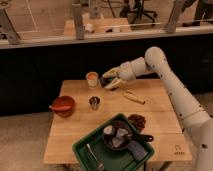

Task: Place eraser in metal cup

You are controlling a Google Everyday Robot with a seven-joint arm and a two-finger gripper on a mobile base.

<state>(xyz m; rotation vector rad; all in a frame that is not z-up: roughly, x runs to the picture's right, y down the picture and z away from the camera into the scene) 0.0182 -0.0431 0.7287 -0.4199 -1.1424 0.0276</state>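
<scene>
1. Red bowl (63, 105) sat at the left edge of the table (150, 120).
2. Orange-and-white cup (92, 78) stood at the back; metal cup (94, 103) stood upright nearer the front, empty as far as seen.
3. Gripper (108, 82) hung above the table just right of the orange-and-white cup, clamped on the black eraser (105, 79).
4. Green tray (82, 150) at the front; yellowish stick (134, 96) lay to the right.
</scene>
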